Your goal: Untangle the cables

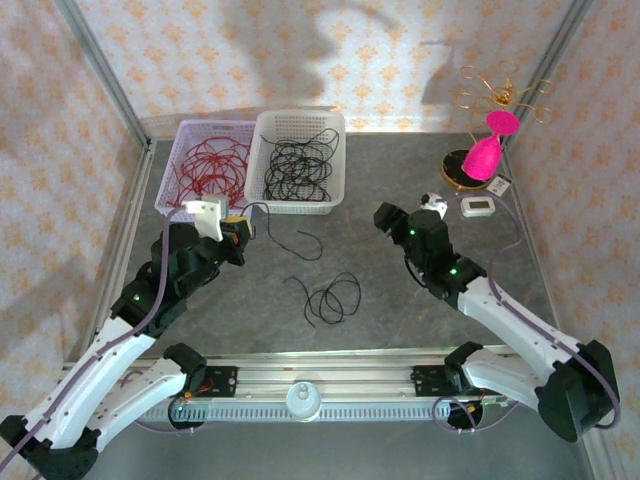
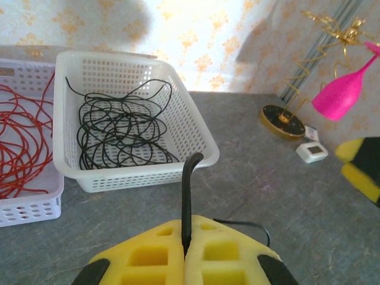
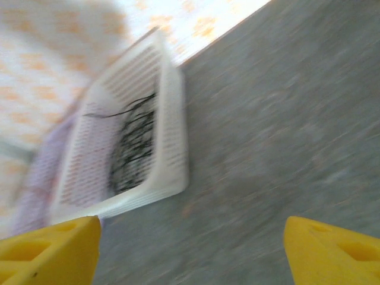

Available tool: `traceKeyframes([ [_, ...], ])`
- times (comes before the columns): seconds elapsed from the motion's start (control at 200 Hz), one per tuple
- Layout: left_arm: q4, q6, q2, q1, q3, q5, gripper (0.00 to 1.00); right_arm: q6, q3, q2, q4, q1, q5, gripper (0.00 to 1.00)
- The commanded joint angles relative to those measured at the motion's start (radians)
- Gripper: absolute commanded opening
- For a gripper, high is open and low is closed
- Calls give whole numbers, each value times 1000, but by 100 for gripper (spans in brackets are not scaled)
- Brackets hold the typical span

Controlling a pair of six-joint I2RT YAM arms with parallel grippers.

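Note:
A loose black cable lies in coils on the grey table at the centre. Another black cable rises to my left gripper. In the left wrist view the yellow pads are pressed together on that black cable, which sticks up from between them. More black cables lie in a white basket. Red cables fill the lilac basket to its left. My right gripper hovers right of centre with its jaws wide apart and nothing between them; its view is blurred.
A gold wire stand with a pink glass and a small white device sit at the back right. Metal frame posts and patterned walls close in the table. The two baskets stand side by side at the back left.

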Motion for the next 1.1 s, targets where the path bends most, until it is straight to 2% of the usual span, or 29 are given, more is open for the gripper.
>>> traceKeyframes([
  [0.0,-19,69,25,0,59,-9,0,162,-16,-22,110,2,-360,77],
  [0.035,-20,79,36,0,68,-4,0,129,-21,-9,218,23,-480,74],
  [0.065,-22,85,42,0,75,2,0,87,0,15,234,58,-514,74],
  [0.105,-26,90,51,0,89,7,0,-1,69,54,152,118,-462,74],
  [0.205,-34,104,65,1,116,16,0,-355,196,167,-11,288,-275,75],
  [0.275,-48,113,72,0,132,21,0,-476,210,261,-1,327,-265,76],
  [0.34,-66,114,78,1,147,23,0,-506,200,314,82,330,-334,76],
  [0.465,-93,109,70,0,163,26,0,-470,176,383,284,330,-431,76],
  [0.601,-97,98,58,-1,170,29,0,-450,220,477,320,330,-368,73],
  [0.701,-100,98,60,0,180,33,0,-381,285,564,261,323,-239,62],
  [0.831,-109,102,56,-1,192,23,0,-309,332,655,223,321,-157,30],
  [0.896,-117,106,49,0,197,14,0,-274,334,678,233,320,-136,19],
  [0.966,-131,117,46,-1,206,2,0,-237,337,695,237,310,-107,11],
  [1.091,-165,135,43,0,232,-30,0,-163,308,679,236,258,-65,3],
])
